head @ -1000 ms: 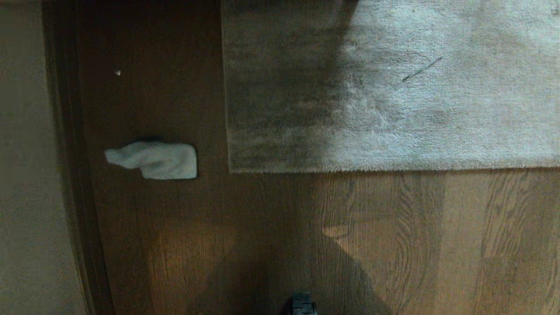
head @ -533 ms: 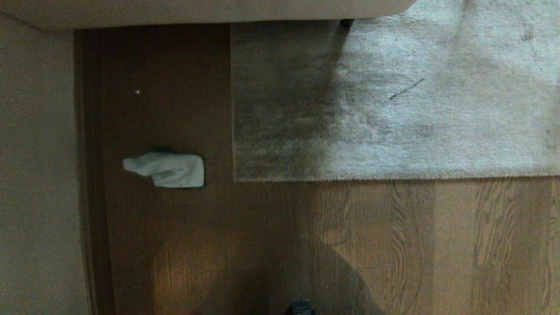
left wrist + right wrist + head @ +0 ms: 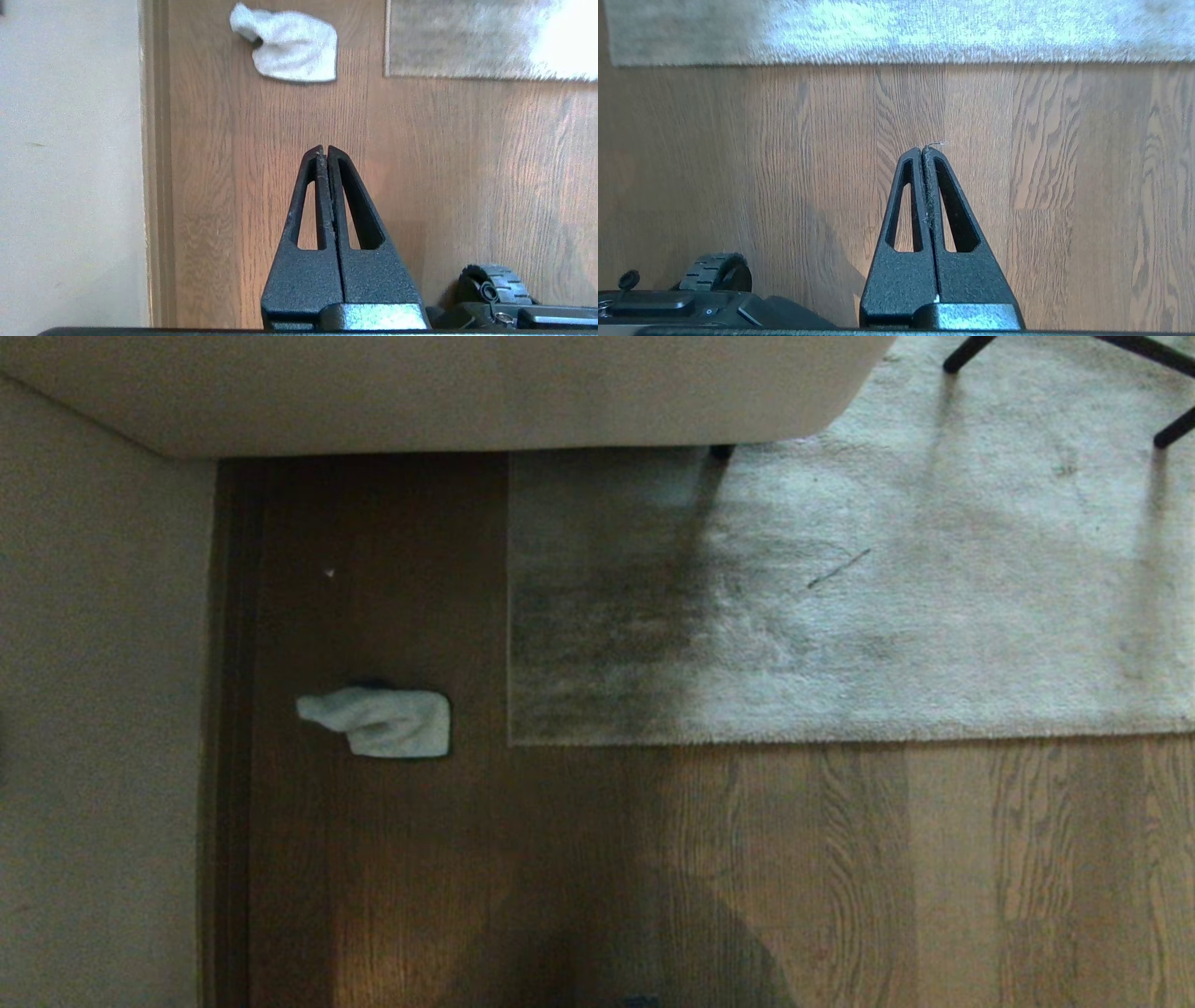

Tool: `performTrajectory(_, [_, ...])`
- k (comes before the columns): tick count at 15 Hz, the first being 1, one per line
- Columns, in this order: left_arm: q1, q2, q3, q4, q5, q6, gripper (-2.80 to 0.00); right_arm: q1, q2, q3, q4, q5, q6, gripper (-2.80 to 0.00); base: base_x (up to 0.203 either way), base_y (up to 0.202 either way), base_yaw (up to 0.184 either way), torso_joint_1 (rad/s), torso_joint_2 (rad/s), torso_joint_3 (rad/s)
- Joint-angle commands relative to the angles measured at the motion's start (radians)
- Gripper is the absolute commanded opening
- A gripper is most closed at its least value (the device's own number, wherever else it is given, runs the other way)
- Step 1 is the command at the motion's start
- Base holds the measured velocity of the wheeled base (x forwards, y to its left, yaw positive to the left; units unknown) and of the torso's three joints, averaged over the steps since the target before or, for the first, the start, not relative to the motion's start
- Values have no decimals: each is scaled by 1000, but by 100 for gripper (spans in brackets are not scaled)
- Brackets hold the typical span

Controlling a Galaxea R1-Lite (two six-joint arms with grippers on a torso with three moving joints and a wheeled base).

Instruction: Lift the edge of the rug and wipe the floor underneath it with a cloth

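Fingers [image 3: 322, 154] of the left gripper [image 3: 323, 148] and right gripper [image 3: 927, 150] are pressing fully together, gripping nothing. In the head view, the small pale grey-green rag cloth [image 3: 381, 722] is lying on the brown wood-grain plank floor [image 3: 840, 859] toward nine o'clock, just beside the plush grey-beige rug edge [image 3: 747, 739].

cloth [image 3: 378, 722] on floor [image 3: 840, 868] (left of rug edge [image 3: 747, 739]).

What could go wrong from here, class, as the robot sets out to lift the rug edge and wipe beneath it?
1. The cloth lies bunched on the floor close to the wall, so the shut left gripper may grab it badly.
2. A sofa overhangs the rug, and its leg seems to stand on it, so the rug edge may lift only a little.
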Motion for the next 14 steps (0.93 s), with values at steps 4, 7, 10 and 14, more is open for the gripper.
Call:
performTrajectory(4, [1,0,0,0,1,-1,-280,0,1,0,0,0,0,-280,0,0,0,2,0,199])
performTrajectory(7, [0,0,0,0,1,-1,-280,0,1,0,0,0,0,-280,0,0,0,5,3,203])
performTrajectory(10, [0,0,0,0,1,-1,-280,0,1,0,0,0,0,-280,0,0,0,3,4,202])
performTrajectory(14, [1,0,0,0,1,-2,-280,0,1,0,0,2,0,-280,0,0,0,4,4,204])
